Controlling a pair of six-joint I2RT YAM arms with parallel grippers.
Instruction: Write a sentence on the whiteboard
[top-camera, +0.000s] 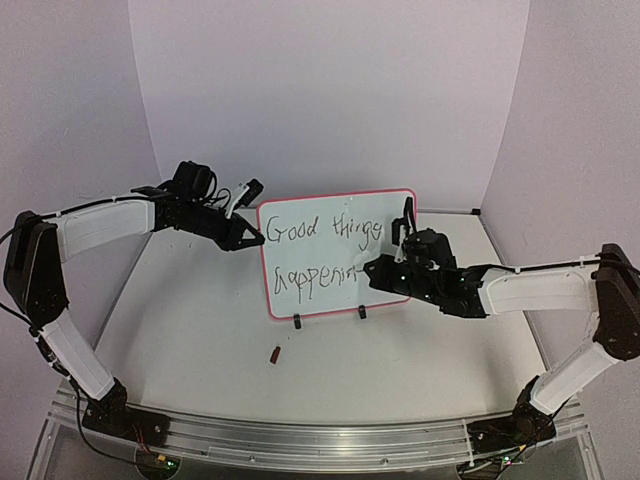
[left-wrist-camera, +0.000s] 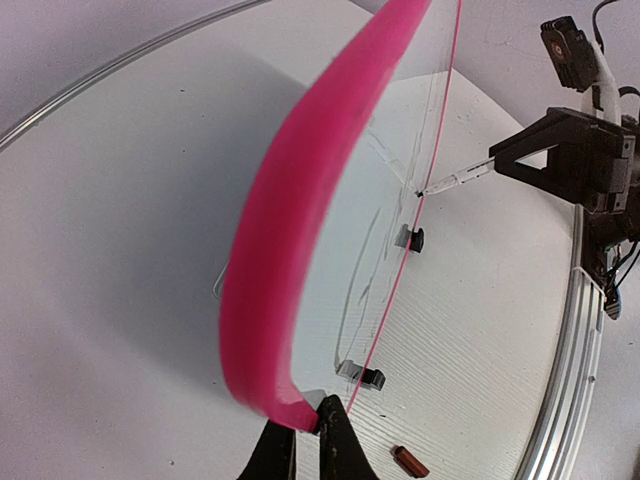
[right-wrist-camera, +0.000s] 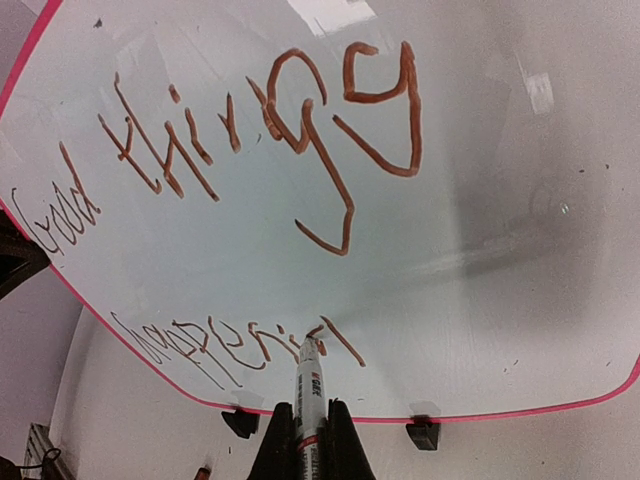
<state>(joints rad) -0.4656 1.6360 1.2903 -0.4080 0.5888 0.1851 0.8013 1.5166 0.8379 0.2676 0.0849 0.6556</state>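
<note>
The whiteboard (top-camera: 335, 197), white with a pink frame, stands upright mid-table. The sentence (top-camera: 322, 232) runs in two dark handwritten lines: "Good things" above, "happenin" below. In the right wrist view the lettering (right-wrist-camera: 300, 110) covers the left and middle of the board (right-wrist-camera: 470, 300). My left gripper (top-camera: 258, 240) is shut on the board's left frame edge; its jaws (left-wrist-camera: 320, 412) pinch the pink frame (left-wrist-camera: 300, 220). My right gripper (top-camera: 375, 272) is shut on a white marker (right-wrist-camera: 308, 375), whose tip touches the board at the end of the lower line. The marker (left-wrist-camera: 455, 180) also shows from the left wrist.
A small brown-red cap (top-camera: 274, 353) lies on the table in front of the board. Two black clip feet (top-camera: 297, 322) (top-camera: 362, 313) hold the board's lower edge. A metal rail (top-camera: 300, 440) runs along the near table edge.
</note>
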